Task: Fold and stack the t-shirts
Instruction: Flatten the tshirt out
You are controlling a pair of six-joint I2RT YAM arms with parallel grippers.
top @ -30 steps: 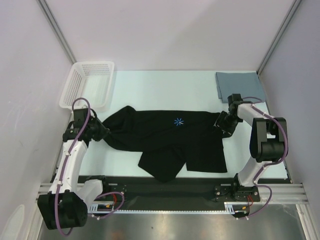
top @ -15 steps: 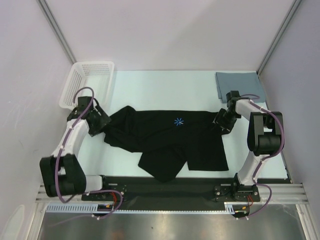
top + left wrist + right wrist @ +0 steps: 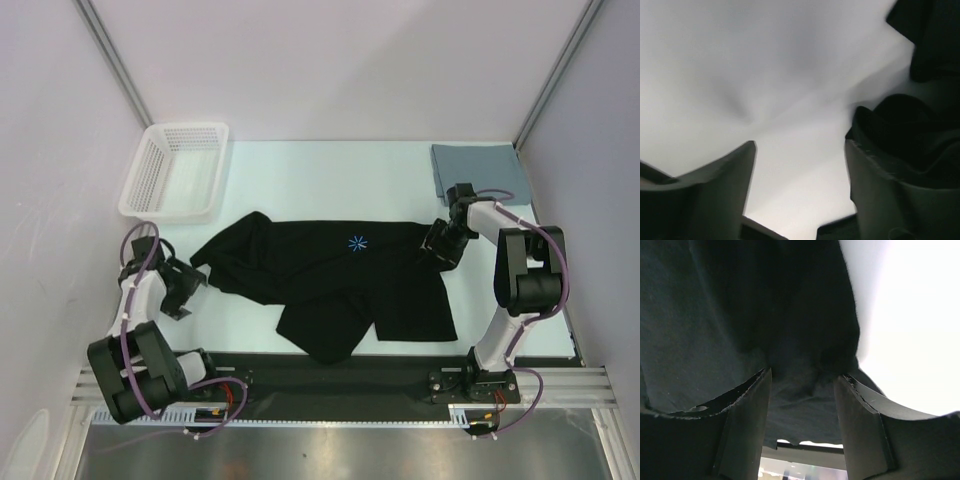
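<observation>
The black t-shirt [image 3: 340, 275] lies spread and rumpled across the middle of the table, its starburst mark [image 3: 357, 243] facing up. A slate grey-blue t-shirt [image 3: 478, 170] lies folded at the back right. My left gripper [image 3: 186, 287] hovers open just left of the black shirt's left end, with only bare table between its fingers [image 3: 720, 175]; black cloth [image 3: 935, 35] shows at the upper right of the left wrist view. At the shirt's right edge my right gripper [image 3: 440, 246] has its fingers [image 3: 747, 405] apart, with black cloth [image 3: 740, 315] bunched at their tips.
A white mesh basket [image 3: 140, 175] stands at the back left, close behind the left arm. Metal frame posts and walls close in both sides. The black rail [image 3: 340, 375] with the arm bases runs along the near edge.
My left gripper opened, let go of the black shirt's left end and drew back to the left and nearer. The cloth settled on the table. The right gripper shifted only slightly.
</observation>
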